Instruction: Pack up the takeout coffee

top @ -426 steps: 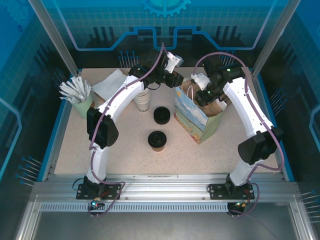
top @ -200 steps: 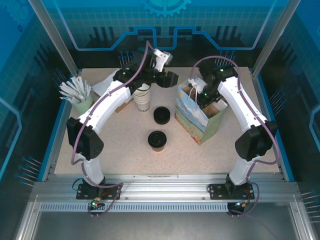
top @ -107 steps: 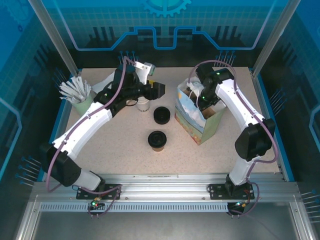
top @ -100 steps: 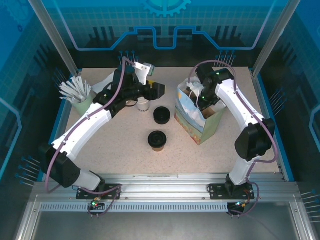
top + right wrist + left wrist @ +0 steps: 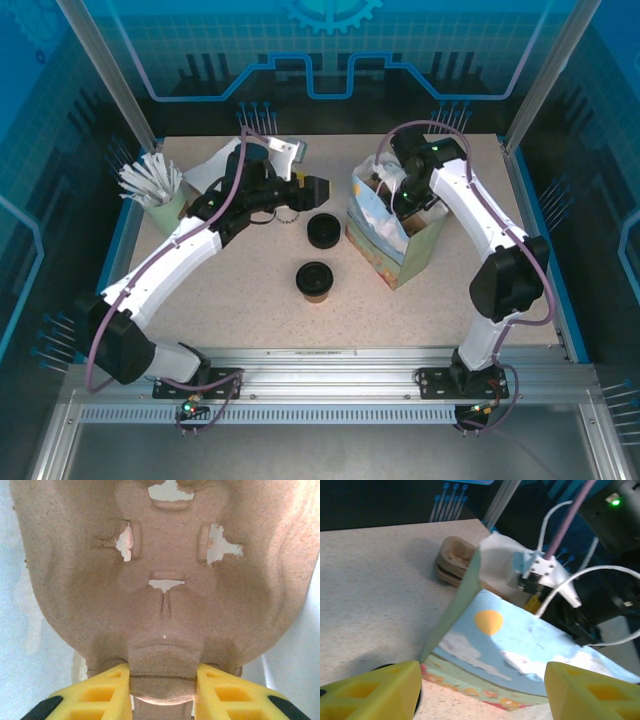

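Top external view has the right fingers (image 5: pixel 102 695), clenched on a brown moulded-pulp cup carrier (image 5: pixel 165 580), now sunk into the sky-printed paper bag (image 5: pixel 375 238) and the spread, empty left fingers (image 5: pixel 370 692) raised beside it, while the tan, black-lidded takeout coffee (image 5: pixel 315 278) waits unpacked at the bag's 8 o'clock.

Takeout coffee (image 5: pixel 315 279) mid-surface (image 5: pixel 230 310). Loose lid (image 5: pixel 323 230) just behind it. Bag (image 5: pixel 382 238) right of both, pulp carrier (image 5: pixel 165 580) inside it. Stick holder (image 5: pixel 155 195) far left; paper sheets (image 5: pixel 222 160) behind and right of it.
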Available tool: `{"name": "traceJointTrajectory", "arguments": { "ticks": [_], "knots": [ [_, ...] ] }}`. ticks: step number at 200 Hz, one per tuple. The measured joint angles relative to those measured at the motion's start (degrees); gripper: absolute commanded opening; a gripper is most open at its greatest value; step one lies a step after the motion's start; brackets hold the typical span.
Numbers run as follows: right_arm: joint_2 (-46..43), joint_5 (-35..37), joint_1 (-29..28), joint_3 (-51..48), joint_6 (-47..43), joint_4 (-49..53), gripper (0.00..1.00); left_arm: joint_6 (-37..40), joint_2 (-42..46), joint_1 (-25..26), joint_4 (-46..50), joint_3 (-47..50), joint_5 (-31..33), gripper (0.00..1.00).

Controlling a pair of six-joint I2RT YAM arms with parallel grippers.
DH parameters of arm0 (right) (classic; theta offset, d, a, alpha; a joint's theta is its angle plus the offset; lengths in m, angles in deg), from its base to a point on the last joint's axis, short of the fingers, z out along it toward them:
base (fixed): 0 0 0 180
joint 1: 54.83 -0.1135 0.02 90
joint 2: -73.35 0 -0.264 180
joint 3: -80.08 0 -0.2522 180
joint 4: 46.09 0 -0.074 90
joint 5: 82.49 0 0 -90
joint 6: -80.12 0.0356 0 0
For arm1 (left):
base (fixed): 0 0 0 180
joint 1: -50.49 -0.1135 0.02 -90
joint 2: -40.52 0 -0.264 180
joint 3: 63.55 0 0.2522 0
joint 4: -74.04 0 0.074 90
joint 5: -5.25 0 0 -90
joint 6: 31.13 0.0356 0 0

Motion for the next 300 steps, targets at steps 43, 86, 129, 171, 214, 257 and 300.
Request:
{"name": "traceJointTrajectory", "arguments": {
  "ticks": [43,86,129,171,214,257,300],
  "knots": [
    [0.00,-0.02,0.00,0.09,0.00,-0.02,0.31,-1.11,-0.61,9.70,-1.25,-1.51,-1.20,0.64],
    [0.00,0.00,0.00,0.09,0.00,-0.02,0.31,-0.72,-6.60,14.43,-1.57,-9.77,-1.38,0.58],
    [0.00,0.00,0.00,0.11,0.00,0.00,0.31,-0.61,-13.38,15.02,-1.14,-14.95,-1.62,0.51],
    [0.00,-0.02,0.00,0.15,0.00,0.02,0.31,-0.59,-17.14,15.15,-0.39,-18.18,-1.81,0.36],
    [0.00,0.02,0.04,0.17,0.00,0.02,0.31,-0.37,-18.32,15.23,-0.17,-19.96,-1.88,0.11],
    [0.00,0.04,0.28,0.42,-0.02,0.02,0.31,-0.09,-16.63,15.23,-0.57,-17.35,-1.77,0.04],
    [0.00,-0.24,0.85,1.16,-0.02,0.28,0.31,0.13,-11.82,15.23,-0.79,-12.24,-0.70,0.03]
  ]
}}
